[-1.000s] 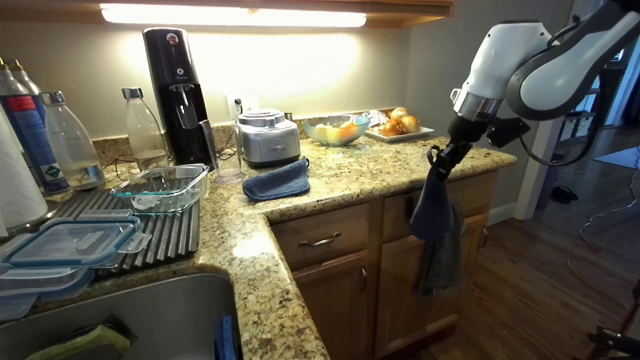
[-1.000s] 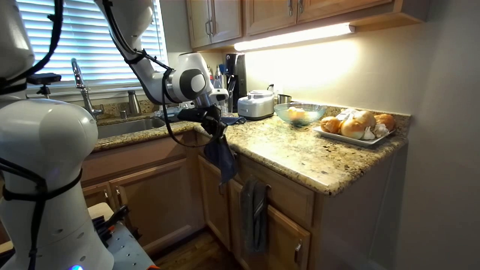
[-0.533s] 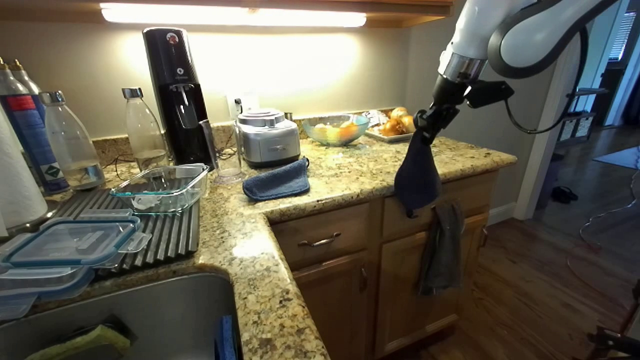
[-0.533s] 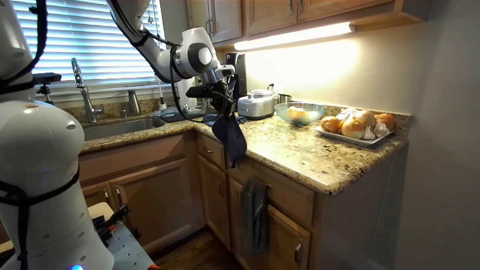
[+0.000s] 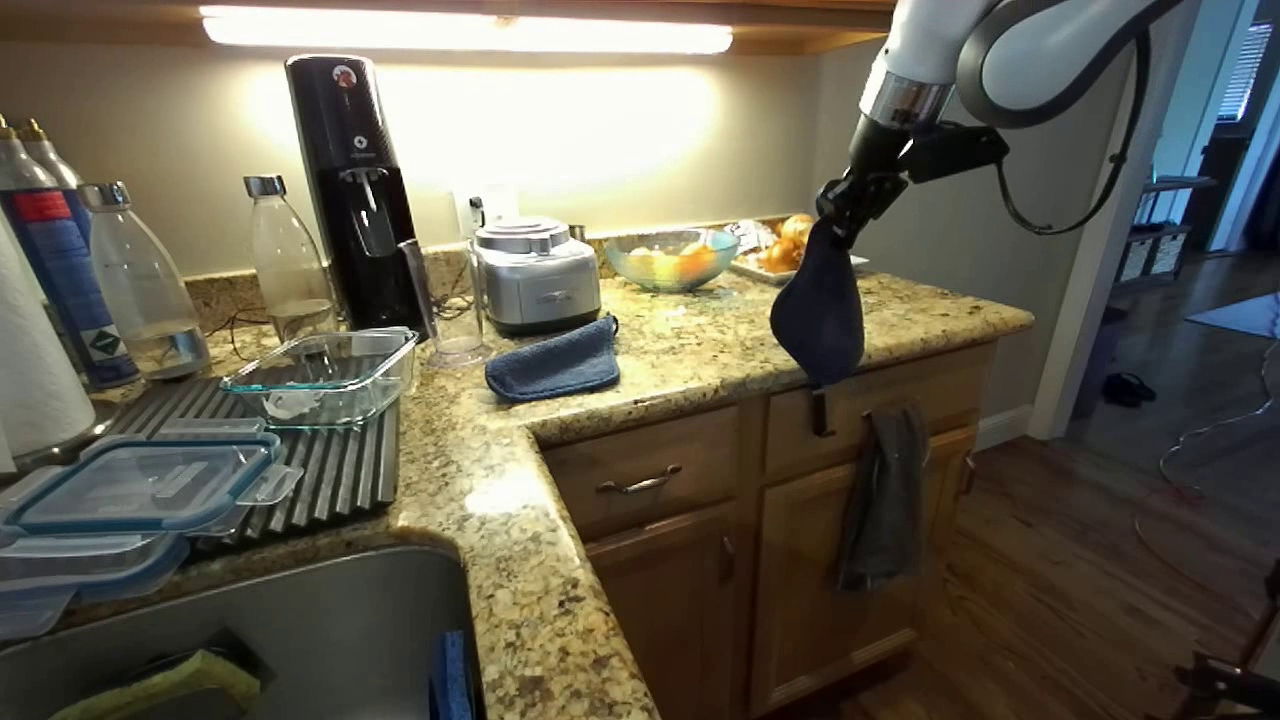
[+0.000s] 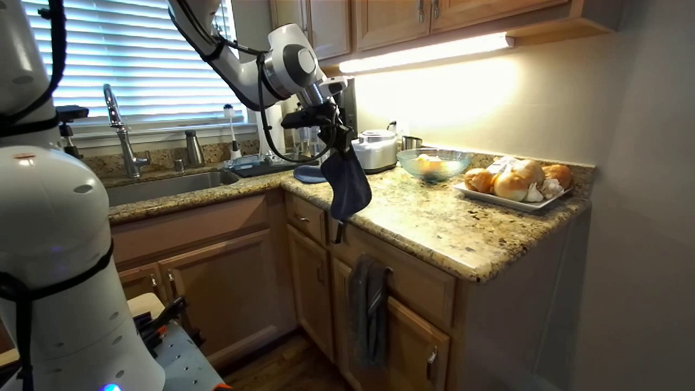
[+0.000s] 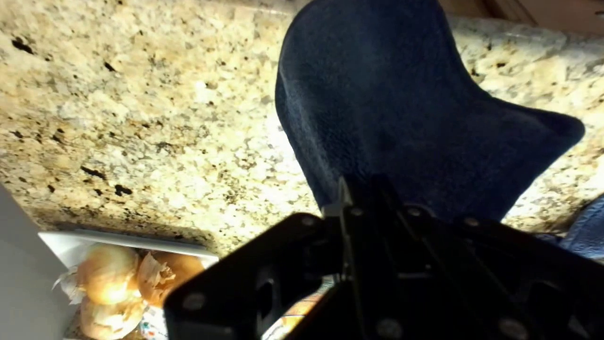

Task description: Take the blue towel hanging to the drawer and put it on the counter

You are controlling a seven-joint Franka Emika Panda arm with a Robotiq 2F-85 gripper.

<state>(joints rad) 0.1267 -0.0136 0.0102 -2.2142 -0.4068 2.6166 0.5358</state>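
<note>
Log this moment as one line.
gripper: shut on blue towel | towel: hanging, overlaps counter edge in all views | status: not yet laid down

my arm, glossy white trimmed in black

i run a smooth, rounded white body with oval grey recesses and a small reddish-brown mark on top. black straps wrap it, and a blue light glows low down. a dark grey disc circles a white cap; a bright silver collar meets the black wrist, where a blocky black camera sits and a thin black cable curves away. my gripper is black and angular, dotted with round, dull screw heads, a pale edge showing on one finger.
</note>
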